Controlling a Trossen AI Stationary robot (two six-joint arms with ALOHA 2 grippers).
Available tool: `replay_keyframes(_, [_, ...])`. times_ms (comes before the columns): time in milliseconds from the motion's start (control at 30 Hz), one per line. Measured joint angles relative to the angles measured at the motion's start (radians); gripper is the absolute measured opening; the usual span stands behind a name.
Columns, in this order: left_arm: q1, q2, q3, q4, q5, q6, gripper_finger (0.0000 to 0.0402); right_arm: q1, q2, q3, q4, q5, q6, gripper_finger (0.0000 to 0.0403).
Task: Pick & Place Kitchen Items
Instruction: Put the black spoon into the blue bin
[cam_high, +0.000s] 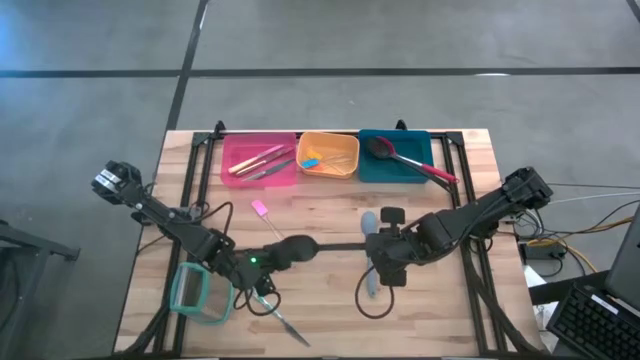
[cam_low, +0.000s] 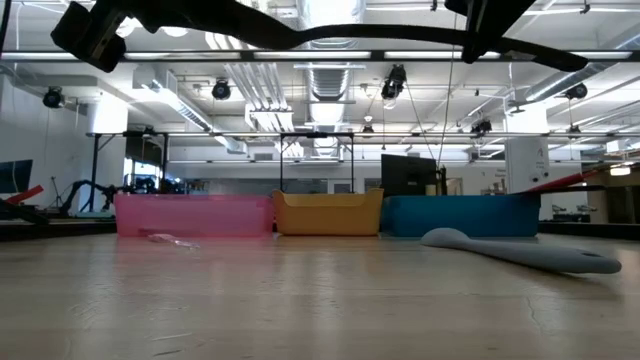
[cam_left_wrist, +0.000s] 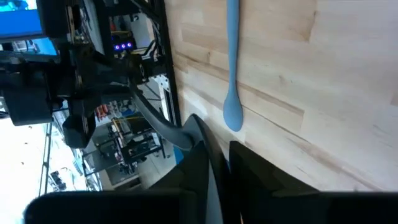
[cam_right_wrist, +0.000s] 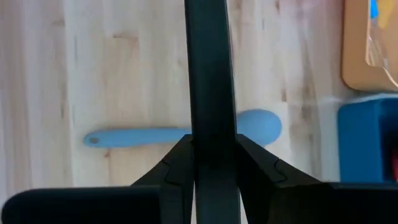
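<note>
— How many bins do you have out past your grippers?

— Three: one pink bin (cam_high: 228, 160), one orange bin (cam_high: 303, 140), one teal bin (cam_high: 365, 170). Plus one clear container (cam_high: 200, 292) beside my left arm.

— Spoons?

— Three. One black spoon (cam_high: 310, 247) clamped in my right gripper (cam_high: 378, 247), one pale blue spoon (cam_high: 371, 220) on the table beneath that gripper, one red-handled spoon (cam_high: 415, 163) in the teal bin.

— Small things?

— One pink piece (cam_high: 260, 209) ahead of my left arm, one blue piece (cam_high: 311, 161) in the orange bin, one slim knife (cam_high: 286, 323) near my left wrist. The slim tools in the pink bin I can't count exactly.
</note>
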Motion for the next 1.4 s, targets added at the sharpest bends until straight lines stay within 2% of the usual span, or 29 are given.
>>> replay_keyframes(200, [-0.001,0.000,0.001,-0.001,-0.011,-0.026,0.0087,-0.011,-0.012,0.027,-0.144,0.001,0.079,0.0077])
replay_keyframes(333, [-0.001,0.000,0.001,-0.001,-0.111,-0.064,0.0090,-0.010,-0.032,0.030,-0.284,0.007,0.184,0.0077])
replay_keyframes(467, [0.000,0.000,0.001,-0.001,-0.153,-0.082,0.0087,-0.019,-0.074,0.030,-0.432,0.098,0.263,0.0077])
replay_keyframes(600, [0.000,0.000,0.001,-0.002,-0.153,-0.095,0.0084,-0.074,-0.151,0.022,-0.421,0.177,0.242,0.0077])
replay_keyframes(700, [0.000,0.000,0.001,-0.001,-0.153,-0.133,0.0083,-0.154,-0.207,0.021,-0.437,0.217,0.211,0.0077])
replay_keyframes(967, [0.000,0.000,0.001,-0.001,-0.153,-0.227,0.0087,-0.459,-0.301,0.018,-0.430,0.202,0.027,0.0077])
replay_keyframes(1167, [0.000,0.000,0.001,-0.001,-0.153,-0.236,0.0081,-0.660,-0.284,0.015,-0.420,0.108,-0.105,0.0077])
replay_keyframes(1400, [0.000,0.000,0.001,-0.001,-0.153,-0.311,0.0083,-0.808,-0.219,-0.014,-0.387,0.030,-0.216,0.0077])
